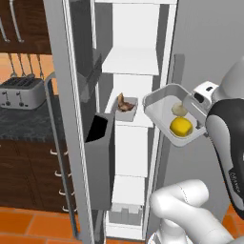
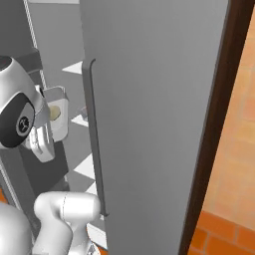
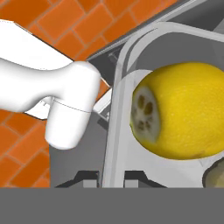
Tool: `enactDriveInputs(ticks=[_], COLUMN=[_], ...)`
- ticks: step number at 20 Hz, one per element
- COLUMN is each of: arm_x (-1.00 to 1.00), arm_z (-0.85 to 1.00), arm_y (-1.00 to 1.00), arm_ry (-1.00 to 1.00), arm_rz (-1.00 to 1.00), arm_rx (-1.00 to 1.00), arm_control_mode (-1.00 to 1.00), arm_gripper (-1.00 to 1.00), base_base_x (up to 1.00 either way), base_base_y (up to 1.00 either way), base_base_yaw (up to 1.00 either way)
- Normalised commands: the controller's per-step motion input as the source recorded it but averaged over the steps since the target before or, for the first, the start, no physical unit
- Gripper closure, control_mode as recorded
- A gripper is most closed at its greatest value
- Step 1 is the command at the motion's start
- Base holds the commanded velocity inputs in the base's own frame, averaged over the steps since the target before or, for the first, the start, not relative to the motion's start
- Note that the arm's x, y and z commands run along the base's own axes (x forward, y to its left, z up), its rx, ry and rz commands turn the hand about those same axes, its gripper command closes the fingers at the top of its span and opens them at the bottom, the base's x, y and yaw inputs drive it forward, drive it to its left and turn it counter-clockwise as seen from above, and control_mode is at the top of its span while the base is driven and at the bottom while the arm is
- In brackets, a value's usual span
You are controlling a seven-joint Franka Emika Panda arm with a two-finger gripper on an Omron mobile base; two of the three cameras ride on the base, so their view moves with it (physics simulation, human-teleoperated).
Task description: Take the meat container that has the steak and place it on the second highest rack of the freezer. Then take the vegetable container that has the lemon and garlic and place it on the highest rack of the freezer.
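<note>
Vegetable container [image 1: 159, 106], held aloft at the open freezer [image 1: 62, 71].
Our gripper [image 3: 111, 177] clamps its rim; lemon [image 1: 181, 127] and garlic [image 1: 179, 109] lie inside. The steak [image 1: 125, 104] sits in its tray on the second highest rack [image 1: 140, 119].

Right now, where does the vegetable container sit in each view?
Left base view: the vegetable container is right of centre, tilted, holding the lemon.
Right base view: at the left edge, behind the arm.
Hand view: its rim crosses the centre.
Shared landmark: the garlic.
</note>
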Motion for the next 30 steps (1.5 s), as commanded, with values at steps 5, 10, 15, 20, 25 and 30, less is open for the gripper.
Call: enactDriveInputs(ticks=[5, 10, 15, 20, 25, 30], arm_x=[0.0, 0.0, 0.0, 0.0, 0.0, 0.0], arm_z=[0.0, 0.0, 0.0, 0.0, 0.0, 0.0], arm_y=[0.0, 0.0, 0.0, 0.0, 0.0, 0.0], arm_ry=[0.0, 0.0, 0.0, 0.0, 0.0, 0.0], arm_rz=[0.0, 0.0, 0.0, 0.0, 0.0, 0.0], arm_rx=[0.0, 0.0, 0.0, 0.0, 0.0, 0.0], arm_control_mode=[1.0, 1.0, 1.0, 1.0, 1.0, 1.0], arm_gripper=[1.0, 1.0, 1.0, 1.0, 1.0, 1.0], base_base_x=[0.33, 0.34, 0.19, 0.29, 0.34, 0.11], base_base_y=[-0.16, -0.11, 0.0, 0.0, 0.05, 0.06], base_base_yaw=[0.31, 0.2, 0.03, 0.0, 0.0, 0.0])
